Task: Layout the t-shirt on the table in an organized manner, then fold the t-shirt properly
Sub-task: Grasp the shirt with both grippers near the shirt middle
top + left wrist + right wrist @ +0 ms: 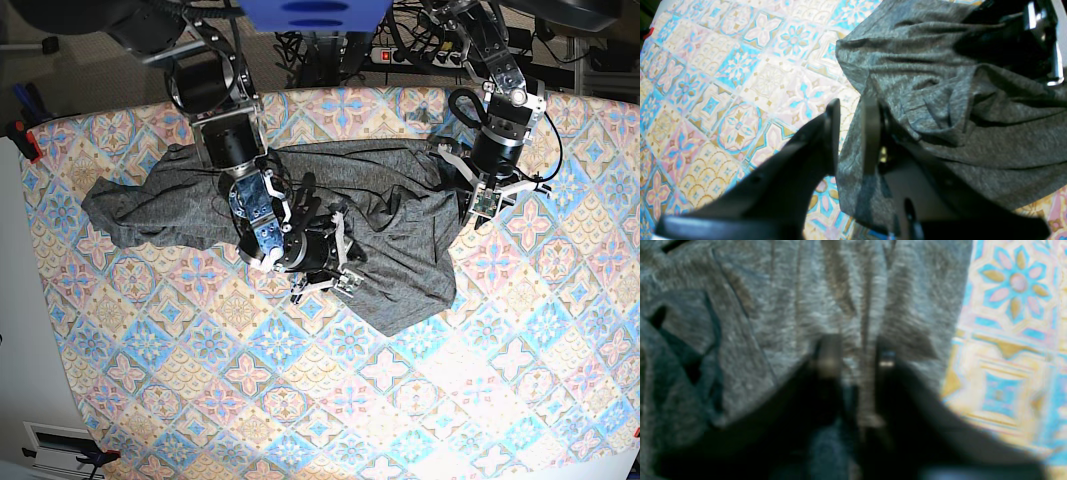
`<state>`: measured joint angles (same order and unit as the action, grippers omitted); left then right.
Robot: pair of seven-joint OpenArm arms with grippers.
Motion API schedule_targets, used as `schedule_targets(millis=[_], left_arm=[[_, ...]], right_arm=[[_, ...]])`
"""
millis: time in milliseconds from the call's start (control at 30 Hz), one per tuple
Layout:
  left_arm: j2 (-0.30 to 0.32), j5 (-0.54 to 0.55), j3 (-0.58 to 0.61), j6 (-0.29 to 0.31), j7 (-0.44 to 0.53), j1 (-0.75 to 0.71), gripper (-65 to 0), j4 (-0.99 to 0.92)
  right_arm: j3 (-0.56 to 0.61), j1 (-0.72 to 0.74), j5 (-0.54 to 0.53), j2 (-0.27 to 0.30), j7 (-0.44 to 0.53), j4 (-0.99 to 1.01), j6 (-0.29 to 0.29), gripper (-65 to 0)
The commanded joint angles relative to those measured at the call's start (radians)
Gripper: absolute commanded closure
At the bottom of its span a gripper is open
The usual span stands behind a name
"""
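Note:
The dark grey t-shirt lies crumpled across the middle of the table, one end trailing far left. My right gripper is down on the shirt's front middle. In the blurred right wrist view the right gripper is closing on a ridge of t-shirt fabric. My left gripper hangs over the shirt's right edge. In the left wrist view the left gripper has its fingers a little apart, with tablecloth and the t-shirt hem showing through the gap.
The patterned table stretches bare toward the front and right. Cables and a power strip lie behind the far edge. A red clamp sits at the left edge. Dark arm hardware looms over the shirt's far side.

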<state>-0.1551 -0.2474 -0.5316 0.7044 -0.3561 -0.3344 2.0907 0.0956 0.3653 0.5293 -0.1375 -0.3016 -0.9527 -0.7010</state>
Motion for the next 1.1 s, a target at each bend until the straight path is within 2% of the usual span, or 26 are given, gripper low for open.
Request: schedule_targets(millis=[0, 133, 400, 567, 1067], left_arm=[[-0.002, 0.012, 0.001, -0.006, 0.022, 0.007, -11.1, 0.015], [-0.002, 0.012, 0.003, -0.006, 0.021, 0.007, -11.1, 0.008], [-0.002, 0.015, 0.003, -0.006, 0.021, 0.007, -11.1, 0.001], [-0.002, 0.016, 0.003, -0.006, 0.021, 0.007, -11.1, 0.0], [-0.002, 0.018, 0.005, -0.006, 0.019, 0.001, -11.0, 0.0]], right_arm=[[-0.003, 0.036, -0.008, -0.009, 0.032, -0.058, 0.003, -0.3], [0.003, -0.004, 0.078, -0.014, 0.032, -0.199, 0.003, 0.0], [0.086, -0.206, 0.193, -0.014, 0.032, -0.398, 0.003, 0.0], [0.141, -0.317, 0.205, -0.014, 0.032, -0.523, 0.003, 0.0], [0.146, -0.484, 0.2, -0.014, 0.034, -0.836, 0.003, 0.0]])
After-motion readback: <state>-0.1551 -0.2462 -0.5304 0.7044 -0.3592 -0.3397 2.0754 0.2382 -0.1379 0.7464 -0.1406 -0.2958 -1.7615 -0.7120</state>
